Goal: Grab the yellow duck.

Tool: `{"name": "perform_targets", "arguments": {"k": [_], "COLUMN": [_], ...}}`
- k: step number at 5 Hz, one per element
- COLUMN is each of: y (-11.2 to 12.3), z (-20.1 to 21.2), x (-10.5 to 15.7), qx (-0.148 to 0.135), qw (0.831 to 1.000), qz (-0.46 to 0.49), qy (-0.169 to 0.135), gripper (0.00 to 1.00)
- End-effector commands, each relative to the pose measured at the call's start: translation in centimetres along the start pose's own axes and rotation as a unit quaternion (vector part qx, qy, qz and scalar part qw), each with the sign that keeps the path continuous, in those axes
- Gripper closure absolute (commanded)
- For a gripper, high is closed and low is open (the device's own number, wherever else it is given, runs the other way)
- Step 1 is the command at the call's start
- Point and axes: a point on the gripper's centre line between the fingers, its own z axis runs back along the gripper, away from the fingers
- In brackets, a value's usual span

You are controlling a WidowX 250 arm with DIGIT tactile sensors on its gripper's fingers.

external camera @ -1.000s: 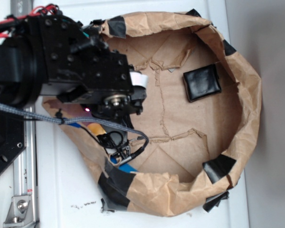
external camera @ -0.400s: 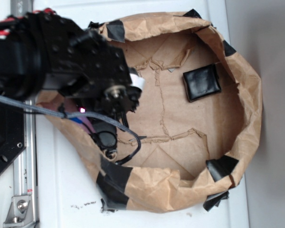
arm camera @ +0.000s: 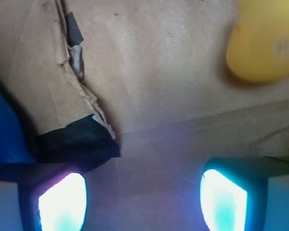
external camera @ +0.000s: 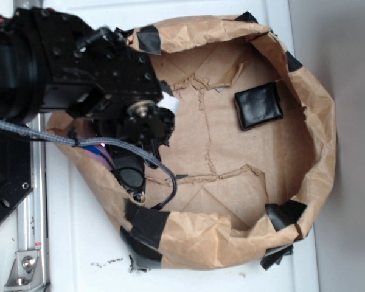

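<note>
The yellow duck [arm camera: 265, 43] shows only in the wrist view, at the upper right, lying on the brown paper floor. My gripper [arm camera: 142, 202] is open: its two glowing fingertips [arm camera: 62, 202] stand wide apart at the bottom edge, with only bare paper between them. The duck lies ahead of the right fingertip and is not between the jaws. In the exterior view the black arm [external camera: 79, 73] hangs over the left side of the paper bag and hides the duck and the fingers.
A blue bottle [arm camera: 5, 130] lies at the left edge of the wrist view beside black tape [arm camera: 77, 142]. A black square pad [external camera: 258, 105] rests at the bag's upper right. The crumpled bag wall [external camera: 319, 134] rings the floor. A grey cable [external camera: 109, 149] crosses under the arm.
The arm has shifted left and slightly up over the bag's left side and turned a little. The blue and yellow patches seen under it a second ago are now covered.
</note>
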Motion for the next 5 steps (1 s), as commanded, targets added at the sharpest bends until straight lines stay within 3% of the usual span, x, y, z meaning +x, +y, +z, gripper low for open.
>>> {"name": "perform_targets", "arguments": {"k": [1, 2, 4, 5], "y": [0.3, 1.8, 4.6, 5.1], "z": [-0.1, 0.5, 2.9, 3.1], "x": [-0.4, 0.3, 1.6, 2.5], "qx": [0.000, 0.024, 0.037, 0.046], "qw": [1.000, 0.998, 0.993, 0.993], "qz": [-0.005, 0.036, 0.075, 0.073], "qy": [-0.005, -0.035, -0.079, -0.084], "gripper": [0.00, 0.00, 0.00, 0.00]}}
